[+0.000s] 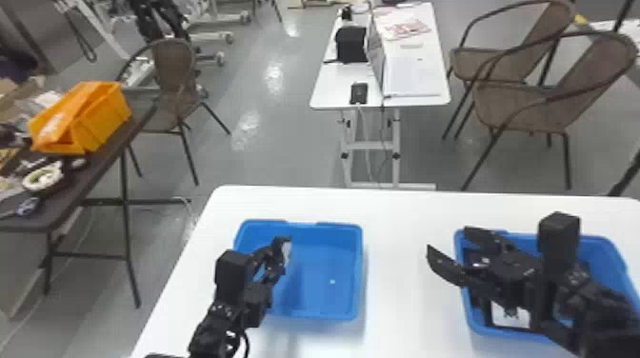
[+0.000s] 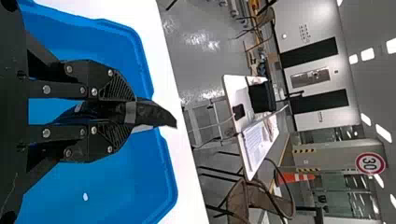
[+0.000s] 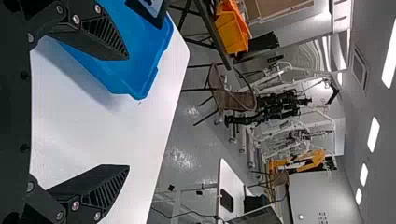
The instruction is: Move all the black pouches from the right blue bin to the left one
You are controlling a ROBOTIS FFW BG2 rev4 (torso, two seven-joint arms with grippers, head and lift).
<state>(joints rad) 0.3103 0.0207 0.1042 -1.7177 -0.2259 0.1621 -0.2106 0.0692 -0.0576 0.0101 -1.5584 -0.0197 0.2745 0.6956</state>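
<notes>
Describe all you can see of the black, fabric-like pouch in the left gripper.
The black pouch looks soft, pinched between the fingers of the left gripper. Its narrowing end juts beyond them, with a grey band across it and a pale patch along one edge. It is over the left blue plastic bin; I can't tell whether they touch.

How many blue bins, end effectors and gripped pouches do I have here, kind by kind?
Blue bins: 2 (left bin, right bin)
End effectors: 2 (left end effector, right end effector)
Gripped pouches: 1 (black pouch)
Total: 5
</notes>
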